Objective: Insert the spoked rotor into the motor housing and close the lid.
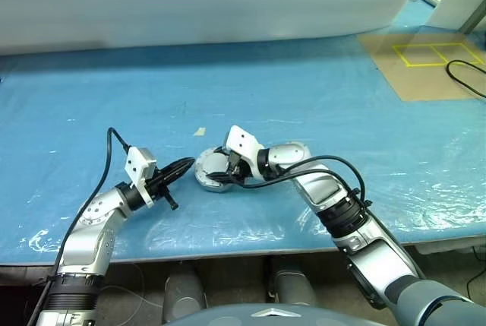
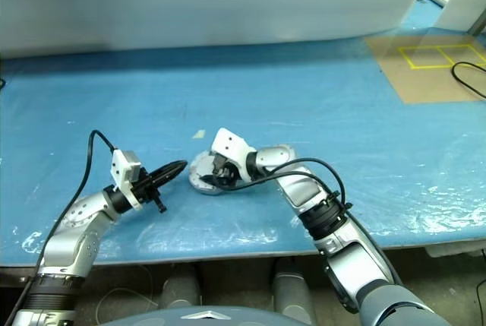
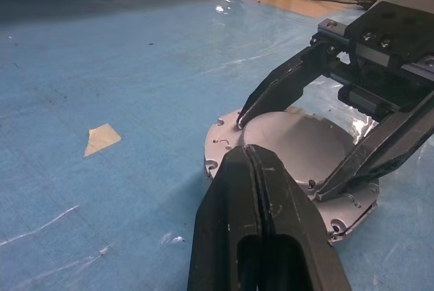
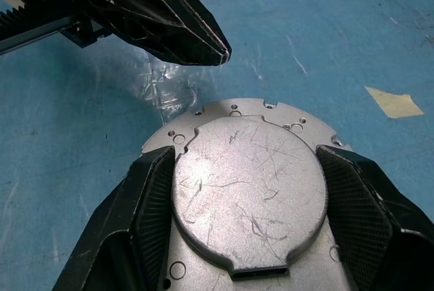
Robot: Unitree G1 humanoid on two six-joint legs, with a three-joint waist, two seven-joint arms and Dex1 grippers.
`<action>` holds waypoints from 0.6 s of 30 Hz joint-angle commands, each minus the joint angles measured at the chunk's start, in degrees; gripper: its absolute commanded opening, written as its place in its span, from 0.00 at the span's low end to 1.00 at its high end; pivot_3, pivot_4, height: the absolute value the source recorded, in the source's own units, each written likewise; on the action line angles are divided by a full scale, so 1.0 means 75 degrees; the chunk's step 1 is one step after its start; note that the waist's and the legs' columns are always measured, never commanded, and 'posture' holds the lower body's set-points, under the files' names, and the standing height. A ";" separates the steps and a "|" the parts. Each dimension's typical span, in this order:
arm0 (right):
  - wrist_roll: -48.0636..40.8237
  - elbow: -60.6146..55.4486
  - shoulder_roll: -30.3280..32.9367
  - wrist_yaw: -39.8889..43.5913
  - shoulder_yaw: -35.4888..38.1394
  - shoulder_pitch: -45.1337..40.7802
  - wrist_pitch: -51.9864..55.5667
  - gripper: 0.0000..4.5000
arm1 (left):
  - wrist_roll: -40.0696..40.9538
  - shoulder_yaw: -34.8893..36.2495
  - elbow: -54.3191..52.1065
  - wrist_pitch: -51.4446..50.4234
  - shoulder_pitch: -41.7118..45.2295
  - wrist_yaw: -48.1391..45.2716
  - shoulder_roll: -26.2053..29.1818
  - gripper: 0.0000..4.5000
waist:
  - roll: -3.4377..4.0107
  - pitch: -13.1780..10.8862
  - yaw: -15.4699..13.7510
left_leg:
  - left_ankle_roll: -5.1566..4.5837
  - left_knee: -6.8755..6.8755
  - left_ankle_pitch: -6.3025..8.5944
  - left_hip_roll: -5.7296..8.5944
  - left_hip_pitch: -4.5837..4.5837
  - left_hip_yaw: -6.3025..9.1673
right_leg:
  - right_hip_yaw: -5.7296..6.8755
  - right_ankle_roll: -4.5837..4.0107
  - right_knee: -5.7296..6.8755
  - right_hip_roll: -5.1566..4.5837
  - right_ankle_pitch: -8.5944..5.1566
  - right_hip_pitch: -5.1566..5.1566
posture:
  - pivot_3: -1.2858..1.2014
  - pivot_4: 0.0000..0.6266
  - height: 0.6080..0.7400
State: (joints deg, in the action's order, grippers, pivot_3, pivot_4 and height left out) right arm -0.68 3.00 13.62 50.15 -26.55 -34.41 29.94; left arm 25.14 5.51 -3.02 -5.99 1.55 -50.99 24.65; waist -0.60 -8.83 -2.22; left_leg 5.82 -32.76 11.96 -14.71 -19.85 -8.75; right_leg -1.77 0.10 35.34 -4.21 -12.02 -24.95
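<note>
Motor housing point(image 4: 239, 111): shallow round silver-grey case, lying flat on the blue plastic sheet point(image 1: 319, 106) at centre frame in the head views, just below a small scrap of tan tape point(image 1: 199, 132). Its flange shows small drilled holes and notches around the edge. Lid point(image 4: 247, 186): round silver-grey disc, plain face up, scored with fine random scratches, a squared tab at one edge; it lies down over the housing, so the case appears closed or very nearly so, and no windings show. Spoked rotor: cannot be made out, presumably enclosed beneath the lid, though that is inference only. Right gripper point(image 4: 247, 209): two black fingers with cross-hatched pads point(image 4: 152, 206), spread wide to either side of the lid and straddling its rim, the arm reaching in from lower right of the head views; the placement suggests it is seating or steadying the disc on the case, and whether the pads actually press the rim cannot be told for certain. Left gripper point(image 1: 187, 164): black tapered fingers pressed together, nothing between them, pointing level at the housing's left edge from lower left and stopping just short of it, apparently parked as a backstop or ready to nudge the case. Blue plastic sheet: glossy, wrinkled film over the table, throwing bright glare. Brown board point(image 1: 425, 68): flat, matte, marked with yellow tape squares, upper right, well apart from the work.
</note>
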 commanded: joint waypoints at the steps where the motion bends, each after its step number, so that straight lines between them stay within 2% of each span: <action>1: 0.0204 0.0223 -0.0006 -0.0152 -0.0198 0.0015 0.0192 0.66 | 0.0021 0.0077 -0.0095 0.0164 0.0030 0.0011 0.0017 0.00 | 0.0000 0.0000 0.0000 | 0.0000 0.0000 0.0000 0.0001 0.0000 0.0000 | -0.0002 0.0000 0.0003 0.0000 0.0000 0.0000 | 0.52 0.24 1.00; 4: 0.0175 0.0157 -0.0145 -0.0359 -0.0185 -0.0008 0.0910 0.66 | 0.0010 0.0065 -0.0084 0.0167 0.0037 0.0011 0.0013 0.00 | 0.0000 0.0000 0.0001 | 0.0000 0.0000 0.0000 0.0001 0.0001 0.0000 | -0.0004 -0.0001 0.0012 0.0000 0.0000 0.0000 | 0.52 0.24 1.00; 18: -0.0301 0.0075 -0.0535 -0.0683 0.0153 0.0098 0.1975 0.66 | -0.0035 -0.0005 -0.0063 0.0239 0.0036 0.0034 -0.0062 0.00 | 0.0003 0.0003 0.0001 | 0.0000 0.0003 0.0001 0.0001 0.0012 0.0001 | -0.0012 -0.0003 0.0022 -0.0001 -0.0001 0.0009 | 0.52 0.24 1.00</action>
State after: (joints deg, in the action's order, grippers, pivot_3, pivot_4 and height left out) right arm -2.63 1.56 9.65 45.71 -24.26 -34.92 41.92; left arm 24.87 5.36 -2.83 -5.22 1.62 -50.94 24.28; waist -0.58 -8.81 -2.21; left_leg 5.82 -32.74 11.96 -14.70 -19.75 -8.75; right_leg -1.86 0.08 35.51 -4.21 -12.02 -24.88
